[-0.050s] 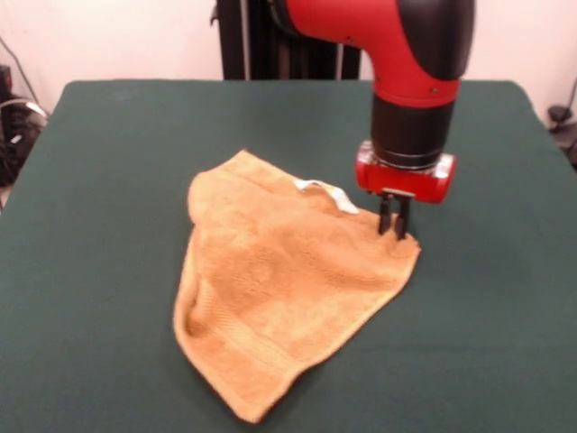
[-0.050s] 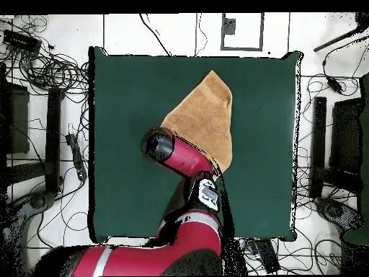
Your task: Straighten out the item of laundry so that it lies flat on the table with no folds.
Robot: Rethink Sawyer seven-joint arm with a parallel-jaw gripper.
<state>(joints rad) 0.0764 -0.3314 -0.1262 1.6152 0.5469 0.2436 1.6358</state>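
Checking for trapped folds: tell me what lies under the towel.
The towel rests on the green table, which shows all around it. It lies bunched and doubled along its edges. The gripper touches one corner. Anything beneath stays hidden.

Probably a robotics lab: cable tangles (image 2: 50, 68) and equipment stands (image 2: 328, 137) around the table (image 2: 122, 144).

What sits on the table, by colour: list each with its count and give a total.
Golden-orange: 1, the towel, lying rumpled with folds
White: 1, the tag loop on the towel's edge
Red and black: 1, the gripper at the towel's corner
Total: 3, all on the green table
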